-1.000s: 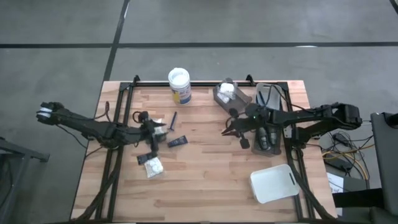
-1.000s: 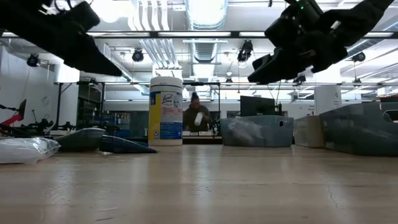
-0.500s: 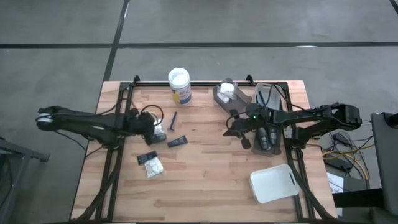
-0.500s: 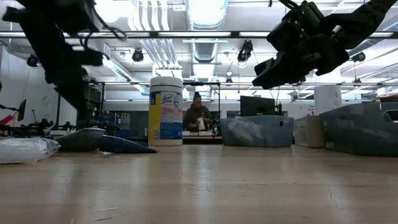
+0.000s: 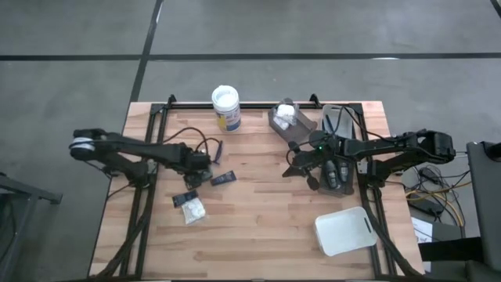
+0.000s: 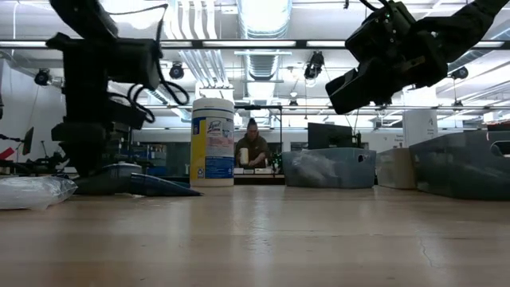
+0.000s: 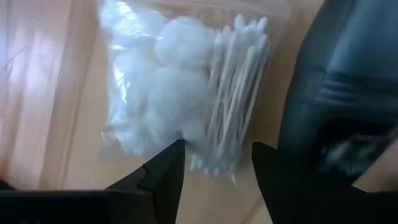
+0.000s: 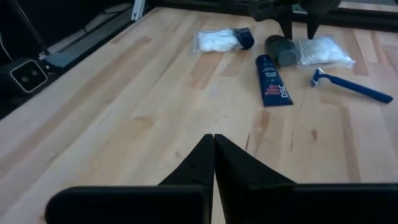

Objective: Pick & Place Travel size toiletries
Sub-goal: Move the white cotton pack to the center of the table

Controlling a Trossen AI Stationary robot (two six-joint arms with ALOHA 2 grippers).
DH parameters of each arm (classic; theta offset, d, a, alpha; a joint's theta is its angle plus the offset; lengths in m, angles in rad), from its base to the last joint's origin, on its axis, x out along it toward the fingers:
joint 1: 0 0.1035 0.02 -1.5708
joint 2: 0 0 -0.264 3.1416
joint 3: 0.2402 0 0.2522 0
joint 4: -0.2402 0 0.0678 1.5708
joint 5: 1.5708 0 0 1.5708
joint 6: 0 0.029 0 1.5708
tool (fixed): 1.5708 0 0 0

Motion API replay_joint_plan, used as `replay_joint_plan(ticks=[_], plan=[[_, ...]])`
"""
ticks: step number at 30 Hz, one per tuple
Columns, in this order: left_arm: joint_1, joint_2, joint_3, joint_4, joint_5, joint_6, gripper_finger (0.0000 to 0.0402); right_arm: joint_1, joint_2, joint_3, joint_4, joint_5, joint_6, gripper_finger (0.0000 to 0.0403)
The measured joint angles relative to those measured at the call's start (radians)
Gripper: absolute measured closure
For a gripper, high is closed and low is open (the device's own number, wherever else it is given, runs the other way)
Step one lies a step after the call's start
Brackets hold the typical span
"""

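A clear bag of cotton balls and swabs [image 7: 180, 93] lies flat on the table at its left middle. My left gripper [image 7: 216, 155] points down just above it, open, with its fingers on either side of the bag's one end. A dark grey oval bottle [image 8: 283, 50] lies right beside the bag. A dark tube [image 8: 272, 87], a blue razor [image 8: 351, 86] and a second white packet [image 5: 192, 208] lie nearby. My right gripper [image 8: 213, 140] hovers shut and holds nothing above the table's right middle.
A white-lidded wipes jar [image 5: 225, 107] stands at the far edge. A grey tray with white packets [image 5: 286, 121] sits right of it, another grey tray [image 5: 338, 153] lies under my right arm, and a white tray [image 5: 344, 229] is at the near right. A person stands in the room behind.
My left gripper has sunk toward the table, tipping from nearly level to pointing down over the cotton bag, still open. The toiletries have not moved.
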Motion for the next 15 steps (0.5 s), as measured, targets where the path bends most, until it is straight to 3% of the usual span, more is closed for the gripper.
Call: replay_joint_plan(ticks=[7, 15], plan=[[0.000, 0.142, 0.055, 0.120, 0.045, 0.137, 0.0209, 0.000, 0.000, 0.000, 0.000, 0.000, 0.027, 0.0394], [-0.001, 0.250, 0.205, 0.241, 0.085, 0.277, 0.0209, 0.000, 0.000, 0.000, 0.017, 0.000, 0.028, 0.0394]])
